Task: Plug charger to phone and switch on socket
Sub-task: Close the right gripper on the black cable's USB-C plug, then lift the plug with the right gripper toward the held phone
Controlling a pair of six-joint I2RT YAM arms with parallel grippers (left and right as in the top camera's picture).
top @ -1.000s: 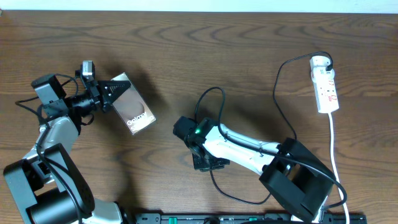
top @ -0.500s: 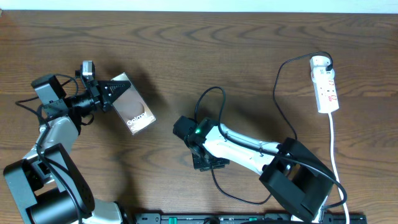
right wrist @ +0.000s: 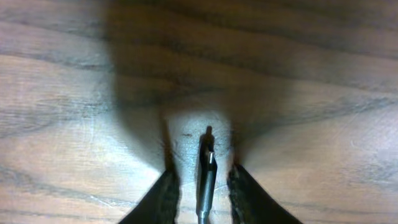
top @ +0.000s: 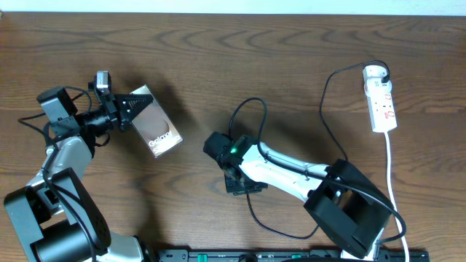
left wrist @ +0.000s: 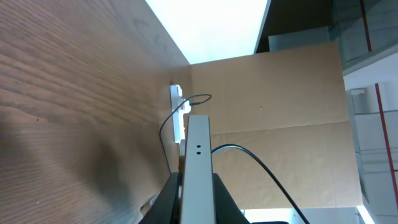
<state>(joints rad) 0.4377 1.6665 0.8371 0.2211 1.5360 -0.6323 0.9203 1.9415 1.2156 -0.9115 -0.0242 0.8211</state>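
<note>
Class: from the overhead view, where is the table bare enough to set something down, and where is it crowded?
Bare: the far strip between the phone and the socket; also the patch between the charger loop and its run up to the socket. Crowded: the near side around the right gripper.

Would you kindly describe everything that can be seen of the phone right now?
The phone is a small, pinkish-grey, glossy rectangular slab with white lettering near its lower-right end and a pale oval reflection. It lies diagonally over the left part of the wooden table. Its upper-left end sits between the fingers of the left gripper, which grips it. The left wrist view shows it edge-on: thin and pale grey, with two small holes. Nothing else touches it.
</note>
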